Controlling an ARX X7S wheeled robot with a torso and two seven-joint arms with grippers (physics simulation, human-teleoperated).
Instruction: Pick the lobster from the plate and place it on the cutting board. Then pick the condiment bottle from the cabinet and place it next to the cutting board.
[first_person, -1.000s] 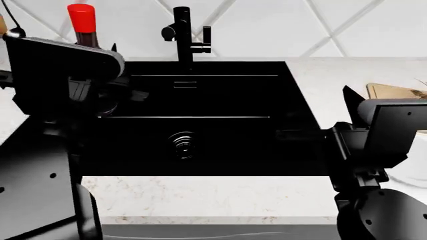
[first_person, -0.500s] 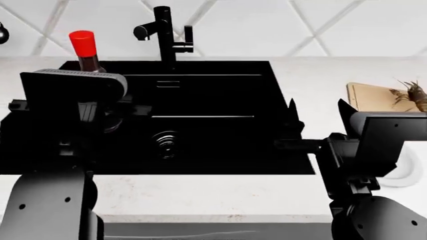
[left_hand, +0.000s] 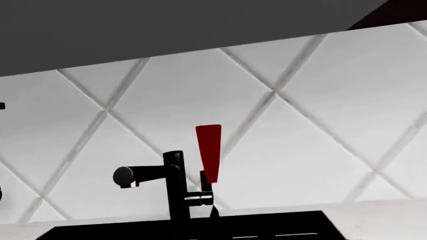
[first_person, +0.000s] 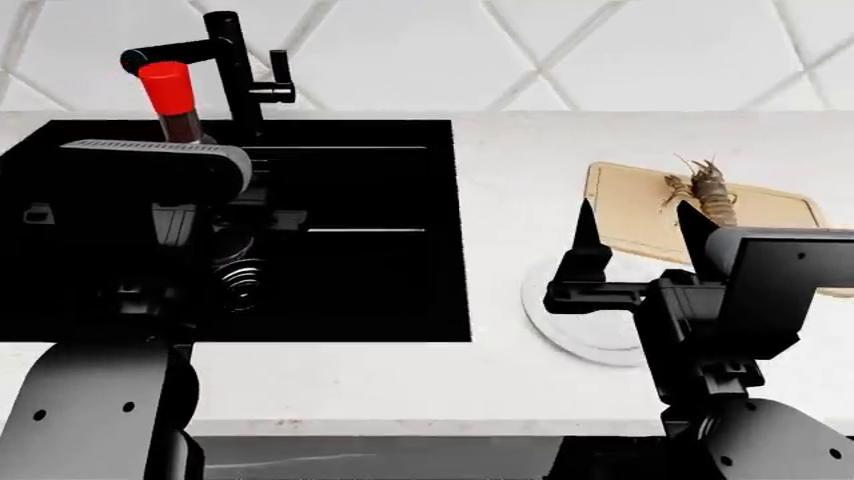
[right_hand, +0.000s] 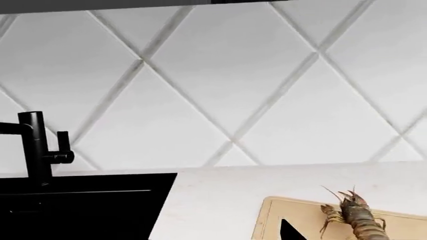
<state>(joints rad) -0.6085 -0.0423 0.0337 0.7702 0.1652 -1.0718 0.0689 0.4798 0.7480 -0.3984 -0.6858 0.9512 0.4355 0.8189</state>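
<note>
Left claw (first_person: 180, 150) raised over sink (first_person: 374, 290), pinching condiment bottle (first_person: 170, 100), right claw (first_person: 641, 235) spread above plate (first_person: 587, 335).

Both arms are matte black with boxy wrist housings and rounded grey-black lower links bearing small round screw holes. The left end effector (first_person: 200, 215) housing carries a ribbed grey top edge. The right end effector (first_person: 641, 235) has pointed, blade-like black fingers (first_person: 585, 240).
</note>
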